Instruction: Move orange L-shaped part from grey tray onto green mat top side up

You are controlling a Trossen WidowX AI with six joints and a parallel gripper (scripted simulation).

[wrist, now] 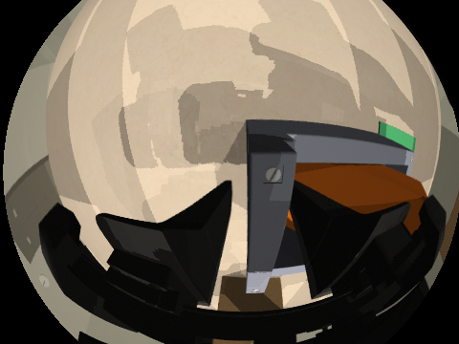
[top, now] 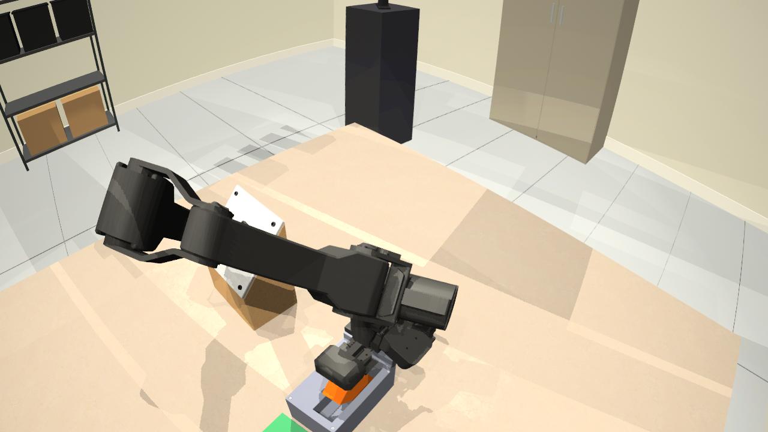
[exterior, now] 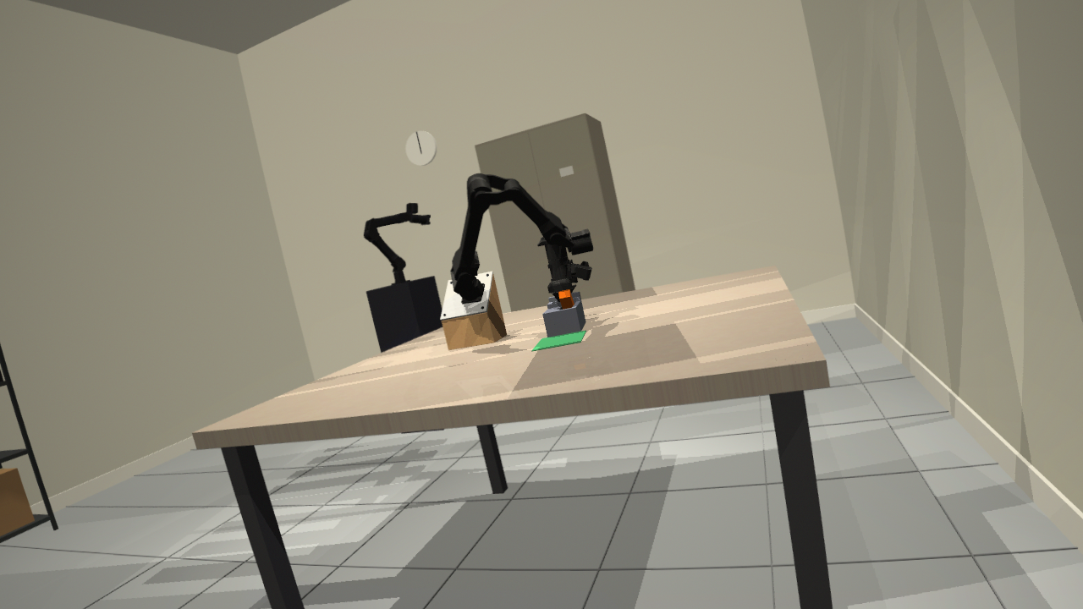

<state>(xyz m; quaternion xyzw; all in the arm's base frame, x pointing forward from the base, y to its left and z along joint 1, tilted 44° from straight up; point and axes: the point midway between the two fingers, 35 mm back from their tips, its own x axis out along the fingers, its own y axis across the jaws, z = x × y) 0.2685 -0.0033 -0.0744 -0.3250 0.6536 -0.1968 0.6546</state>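
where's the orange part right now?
Top view, bottom centre: the orange part sits tilted in the grey tray, one end raised under the gripper, green mat beside.

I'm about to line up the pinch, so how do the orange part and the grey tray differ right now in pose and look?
The orange part is tilted, one end raised above the rim; the grey tray sits level on the table. The part is bright orange; the tray is dull grey with a screw at its corner. The gripper presses the part's far end, with the tray's wall between its fingers; the tray is untouched. Both stand beside the green mat.
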